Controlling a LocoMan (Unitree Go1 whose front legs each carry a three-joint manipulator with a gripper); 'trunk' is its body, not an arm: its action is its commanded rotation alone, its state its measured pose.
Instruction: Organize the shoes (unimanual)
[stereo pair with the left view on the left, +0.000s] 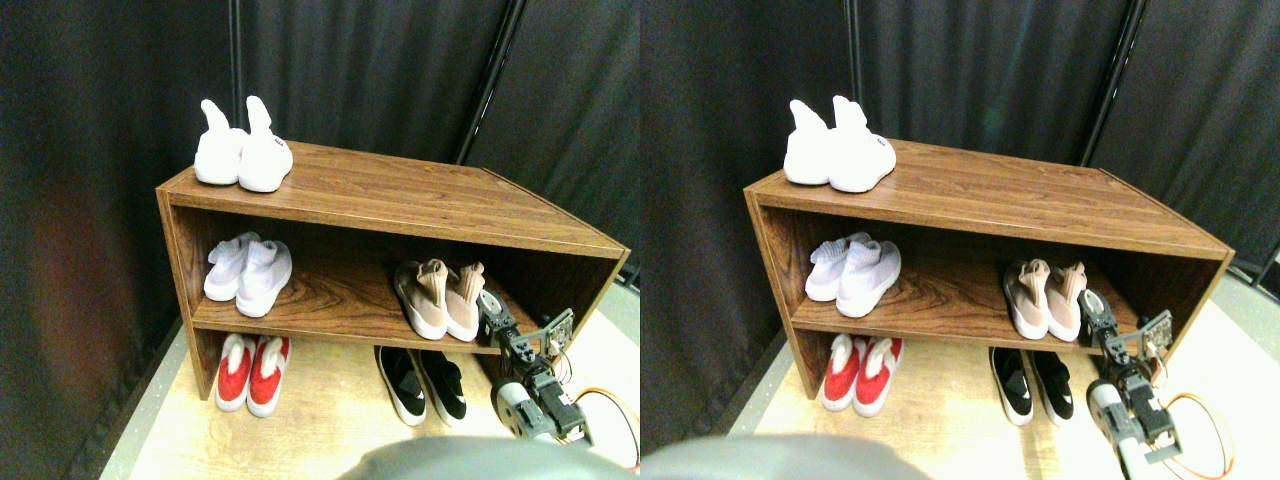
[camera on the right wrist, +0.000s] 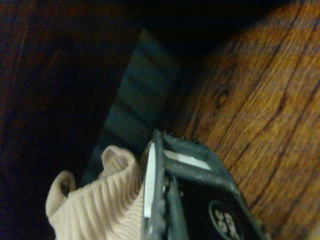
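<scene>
The beige-tan shoes stand side by side on the right of the middle shelf board, toes toward me. The black shoes with white soles stand on the floor below them. My right gripper reaches up from the lower right to the shelf's front edge, right beside the right beige shoe. In the wrist view, the ribbed beige cuff lies against the side of the dark jaw frame, with the shelf's wood grain behind. No shoe plainly sits between the jaws.
The brown wooden shelf stands against dark curtains. An all-white high-cuff pair sits on its top left, a pale pair on the middle board's left, and a red-and-white pair on the floor. An orange cable loops beside my arm.
</scene>
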